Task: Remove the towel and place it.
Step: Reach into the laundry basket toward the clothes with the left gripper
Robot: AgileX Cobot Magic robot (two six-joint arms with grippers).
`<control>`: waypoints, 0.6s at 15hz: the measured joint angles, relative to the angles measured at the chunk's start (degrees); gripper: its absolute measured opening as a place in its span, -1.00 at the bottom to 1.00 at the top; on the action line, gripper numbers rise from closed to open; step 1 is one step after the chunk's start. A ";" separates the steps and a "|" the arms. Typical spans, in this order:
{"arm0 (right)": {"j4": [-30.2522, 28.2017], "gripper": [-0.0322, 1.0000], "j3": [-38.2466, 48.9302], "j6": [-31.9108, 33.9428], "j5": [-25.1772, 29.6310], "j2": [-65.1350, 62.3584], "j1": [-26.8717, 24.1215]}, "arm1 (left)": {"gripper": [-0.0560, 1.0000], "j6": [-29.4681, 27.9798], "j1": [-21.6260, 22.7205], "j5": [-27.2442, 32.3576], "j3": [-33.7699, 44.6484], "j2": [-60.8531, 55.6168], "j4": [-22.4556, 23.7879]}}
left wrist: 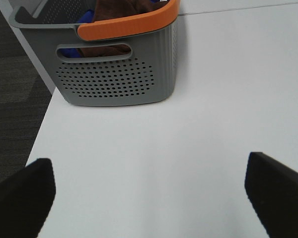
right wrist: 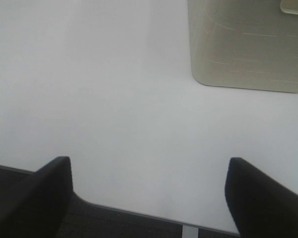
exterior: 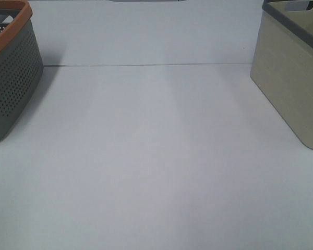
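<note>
Left fingers (left wrist: pixel 20 198) stand wide apart over the counter (left wrist: pixel 188 124); beyond them, the towel (left wrist: pixel 114 10) fills a grey basket (left wrist: pixel 114 79); right fingers (right wrist: pixel 35 198) apart too

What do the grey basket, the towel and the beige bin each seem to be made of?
Grey basket: likely moulded plastic, matt; neat rows of holes, smooth orange rim.
Towel: soft cloth, probably; it lies in rumpled folds.
Beige bin: probably matt plastic; rigid walls, faint line texture.
</note>
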 joint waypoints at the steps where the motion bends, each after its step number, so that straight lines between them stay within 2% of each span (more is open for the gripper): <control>1: 0.00 0.49 0.00 0.00 0.00 0.00 0.00 | 0.98 0.00 0.00 0.00 0.00 0.00 0.00; 5: 0.00 0.49 0.00 0.00 0.00 0.00 0.00 | 0.98 0.06 0.00 0.00 0.00 0.00 0.00; 9: 0.00 0.49 0.00 0.00 0.00 0.00 0.00 | 0.98 2.46 0.00 1.03 -0.69 0.52 0.00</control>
